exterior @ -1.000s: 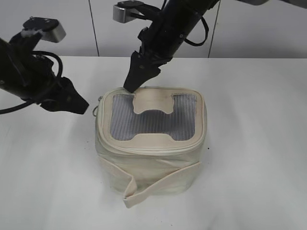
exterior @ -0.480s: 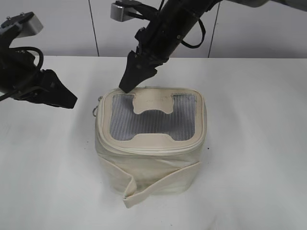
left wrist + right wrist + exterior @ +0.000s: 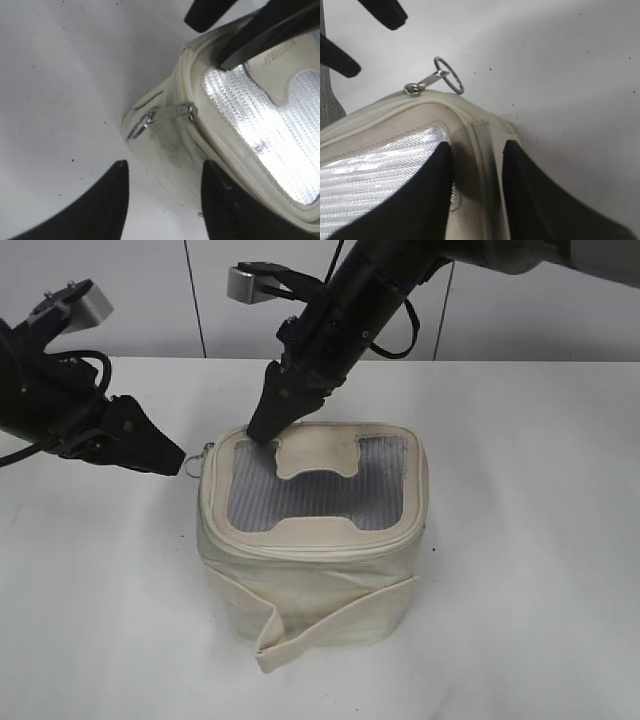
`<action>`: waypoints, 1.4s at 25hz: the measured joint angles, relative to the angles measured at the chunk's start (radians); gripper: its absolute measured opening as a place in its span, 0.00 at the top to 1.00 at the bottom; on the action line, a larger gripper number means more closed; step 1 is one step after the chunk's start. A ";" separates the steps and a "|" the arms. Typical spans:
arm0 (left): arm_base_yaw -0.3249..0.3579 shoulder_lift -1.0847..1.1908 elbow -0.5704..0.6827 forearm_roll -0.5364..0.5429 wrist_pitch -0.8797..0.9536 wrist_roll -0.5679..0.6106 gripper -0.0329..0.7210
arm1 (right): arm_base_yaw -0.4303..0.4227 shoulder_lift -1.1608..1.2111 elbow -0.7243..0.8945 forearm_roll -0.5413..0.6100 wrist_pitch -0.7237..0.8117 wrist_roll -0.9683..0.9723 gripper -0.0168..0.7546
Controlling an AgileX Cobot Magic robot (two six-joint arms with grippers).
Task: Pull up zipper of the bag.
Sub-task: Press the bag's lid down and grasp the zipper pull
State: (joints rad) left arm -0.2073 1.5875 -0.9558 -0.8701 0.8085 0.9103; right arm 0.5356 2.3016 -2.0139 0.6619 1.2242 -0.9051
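Observation:
The cream bag (image 3: 315, 540) stands mid-table with its grey mesh top facing up. The zipper track runs round its top rim. A silver pull with a ring (image 3: 201, 462) sticks out at the bag's left corner, and it also shows in the left wrist view (image 3: 162, 114) and the right wrist view (image 3: 432, 77). My left gripper (image 3: 172, 462) is open and empty, its jaws (image 3: 165, 170) just short of the ring and apart from it. My right gripper (image 3: 262, 432) straddles the bag's back-left rim (image 3: 476, 150), one finger on the mesh and one outside the wall, closing on the rim.
The bag sits on a white table (image 3: 520, 540) with a panelled wall behind. A loose cream strap (image 3: 320, 625) hangs across the bag's front side and touches the table.
My left gripper drew back to the left half a second ago and has come back right to beside the ring pull. My right gripper stayed at the back-left rim.

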 joint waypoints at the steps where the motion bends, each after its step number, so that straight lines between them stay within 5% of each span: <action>1: 0.000 0.007 0.000 -0.001 -0.004 0.002 0.47 | 0.000 0.000 0.000 0.002 0.003 0.000 0.66; 6: 0.000 0.014 0.000 -0.004 -0.010 0.026 0.46 | 0.000 0.000 0.000 0.004 0.007 0.011 0.92; 16: -0.003 0.015 -0.001 -0.003 -0.088 0.198 0.38 | 0.005 -0.025 0.003 -0.049 0.007 0.082 0.92; 23: -0.081 0.016 -0.002 -0.003 -0.186 0.300 0.37 | 0.005 -0.030 0.003 -0.064 0.007 0.094 0.92; 35: -0.109 0.017 -0.002 0.122 -0.351 0.330 0.29 | 0.005 -0.030 0.003 -0.066 0.007 0.096 0.93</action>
State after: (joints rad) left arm -0.3167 1.6042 -0.9576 -0.7484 0.4577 1.2403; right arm 0.5408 2.2713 -2.0109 0.5958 1.2312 -0.8092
